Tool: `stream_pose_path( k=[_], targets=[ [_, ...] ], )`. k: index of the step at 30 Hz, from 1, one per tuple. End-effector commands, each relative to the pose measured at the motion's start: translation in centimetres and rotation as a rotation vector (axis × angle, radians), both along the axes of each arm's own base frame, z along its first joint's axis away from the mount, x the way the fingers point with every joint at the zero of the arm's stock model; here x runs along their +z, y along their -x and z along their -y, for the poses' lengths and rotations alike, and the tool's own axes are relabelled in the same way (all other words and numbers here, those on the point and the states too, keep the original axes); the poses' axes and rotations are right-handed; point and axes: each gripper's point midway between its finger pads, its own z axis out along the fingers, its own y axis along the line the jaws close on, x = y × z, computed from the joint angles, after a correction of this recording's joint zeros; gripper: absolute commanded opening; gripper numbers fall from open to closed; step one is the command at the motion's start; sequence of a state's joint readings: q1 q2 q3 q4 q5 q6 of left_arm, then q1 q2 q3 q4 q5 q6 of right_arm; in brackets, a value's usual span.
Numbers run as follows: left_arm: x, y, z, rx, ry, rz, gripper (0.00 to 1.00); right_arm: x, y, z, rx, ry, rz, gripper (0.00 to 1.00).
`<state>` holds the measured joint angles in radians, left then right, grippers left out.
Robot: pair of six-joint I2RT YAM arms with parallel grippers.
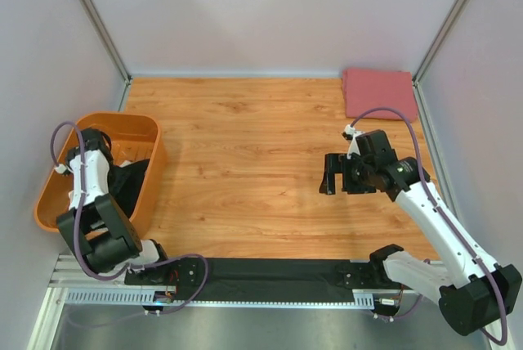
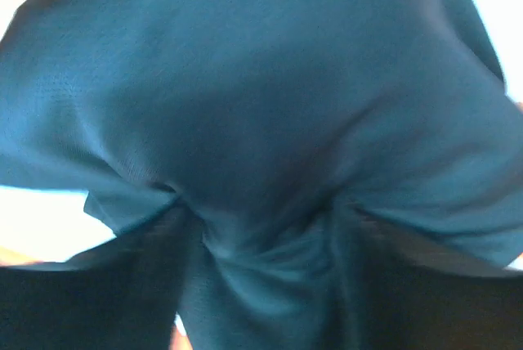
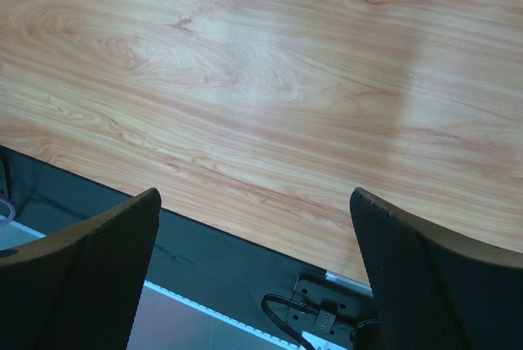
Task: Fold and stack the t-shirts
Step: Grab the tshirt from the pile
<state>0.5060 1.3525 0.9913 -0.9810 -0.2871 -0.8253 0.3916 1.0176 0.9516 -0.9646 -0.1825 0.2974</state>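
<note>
Left jaws (image 2: 261, 211): spread wide, both fingers (image 2: 90, 284) pushed into the black t-shirt (image 2: 261, 80). The cloth puckers into a bunch between them and fills most of the left wrist view. I cannot tell whether any of it is pinched. The cloth reads blue-green in this close view and black from above.

Right jaws (image 3: 255, 199): spread wide, nothing between them, hanging over bare worktop (image 3: 245, 56) without touching it. From above, the right jaws (image 1: 333, 174) point toward 9 o'clock, at roughly 3 o'clock on the worktop (image 1: 245, 145).

Black t-shirt (image 1: 127, 178): crumpled inside the orange tub (image 1: 49, 195), lying against the tub's 3 o'clock wall. The left arm reaches down into the tub from 6 o'clock. The tub sits at the 9 o'clock edge of the worktop.

Pinkish-red t-shirt (image 1: 380, 92): 1 flat folded rectangle in the worktop's 1 o'clock corner, well apart from both jaws and from the tub.

Black strip (image 1: 278, 272): runs along the 6 o'clock edge between the 2 arm bases. It shows in the right wrist view just under the fingers.
</note>
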Motion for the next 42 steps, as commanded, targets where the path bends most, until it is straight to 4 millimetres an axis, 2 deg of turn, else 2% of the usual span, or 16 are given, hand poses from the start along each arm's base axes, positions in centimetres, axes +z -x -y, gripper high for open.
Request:
stream_pose_path(
  k=[1,2,4,5,9,15,19,23,28,30,31,32,35,37,38,42],
  targets=[
    [2.2,-2.9,-2.2,-0.039,-0.079,0.122,0.60,2.5,-1.0,0.1,-0.003,-0.003,0.080,1.00],
    [2.9,-3.3,-2.2,-0.047,-0.083,0.140,0.50,2.7,-1.0,0.1,-0.005,-0.004,0.084,1.00],
    [5.4,-3.8,-2.0,-0.053,-0.093,0.191,0.08,3.1,-0.9,0.2,-0.016,-0.003,0.085,1.00],
    [6.5,-4.3,-1.1,-0.075,-0.102,0.211,0.00,3.2,-0.9,0.2,-0.021,-0.006,0.083,1.00],
    [16.0,-5.3,1.4,-0.142,-0.281,0.359,0.00,3.9,-1.0,-0.3,-0.040,-0.034,0.066,1.00],
    [27.9,-4.1,3.8,-0.183,-0.386,0.609,0.00,4.7,-0.9,-0.1,-0.072,-0.030,0.047,1.00],
    [31.6,-1.3,1.7,-0.176,-0.568,0.618,0.00,5.1,-0.4,0.0,-0.095,-0.047,0.043,1.00],
    [32.3,-1.2,1.3,-0.207,-0.658,0.600,0.00,5.3,0.4,-0.6,-0.131,-0.119,0.030,1.00],
    [30.3,-3.1,0.2,-0.201,-0.688,0.486,0.00,5.0,1.4,-0.5,-0.163,-0.146,0.008,1.00],
    [27.5,-4.2,-0.1,-0.215,-0.672,0.402,0.02,5.2,1.6,-0.1,-0.159,-0.133,0.021,1.00],
    [26.4,-4.4,0.0,-0.212,-0.645,0.386,0.11,5.2,1.7,0.2,-0.153,-0.111,0.027,1.00],
    [24.1,-4.5,-0.3,-0.210,-0.621,0.328,0.32,5.2,1.8,0.5,-0.151,-0.099,0.030,1.00],
    [19.4,-5.0,-0.5,-0.207,-0.531,0.279,0.42,5.3,1.8,1.2,-0.140,-0.053,0.041,1.00],
    [17.8,-5.4,-0.9,-0.207,-0.486,0.287,0.28,5.2,1.6,1.2,-0.130,-0.040,0.036,1.00],
    [16.3,-5.3,-1.1,-0.218,-0.477,0.257,0.00,5.5,1.5,1.2,-0.123,-0.038,0.043,1.00],
    [15.6,-4.9,-1.8,-0.209,-0.503,0.222,0.00,5.4,1.1,0.9,-0.095,-0.018,0.015,1.00]
  ],
)
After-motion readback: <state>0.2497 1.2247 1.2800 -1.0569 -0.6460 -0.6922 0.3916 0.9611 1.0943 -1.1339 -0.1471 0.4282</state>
